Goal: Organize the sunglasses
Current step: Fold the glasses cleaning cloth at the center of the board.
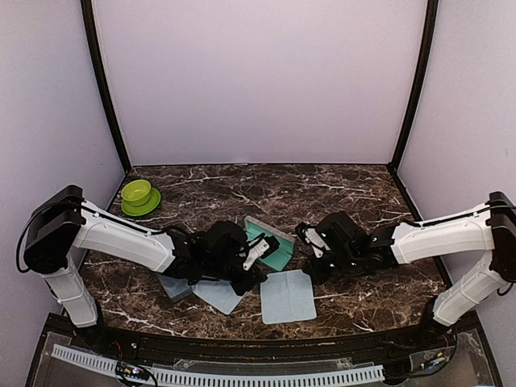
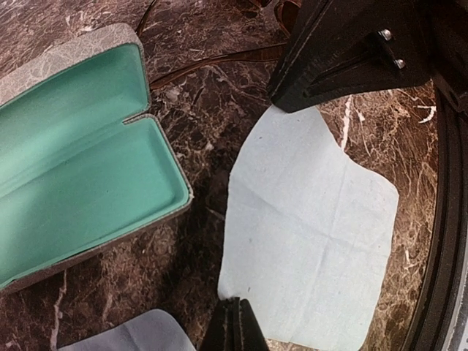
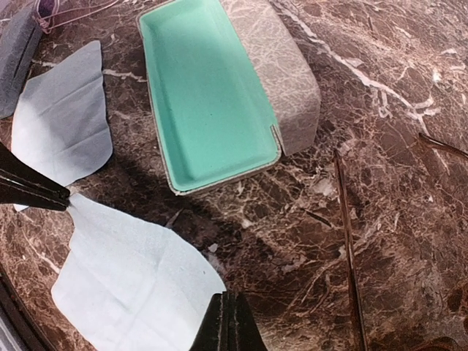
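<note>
Two grippers meet over one pale blue cloth on the dark marble tabletop. We see the left gripper clenched, its fingers pressed together on the cloth's far left corner. The right gripper is likewise clamped on the far right corner. The cloth spreads between them, touching the tabletop.

Of the sunglasses we make out only thin brown temple arms. They lie bare on the tabletop just to the right of the right gripper, outside any case, and the lenses are hidden from us.

An open case, grey outside and teal inside, lies ahead, between the two grippers, with nothing in it. A second cloth lies beside the left gripper, left of the case.
</note>
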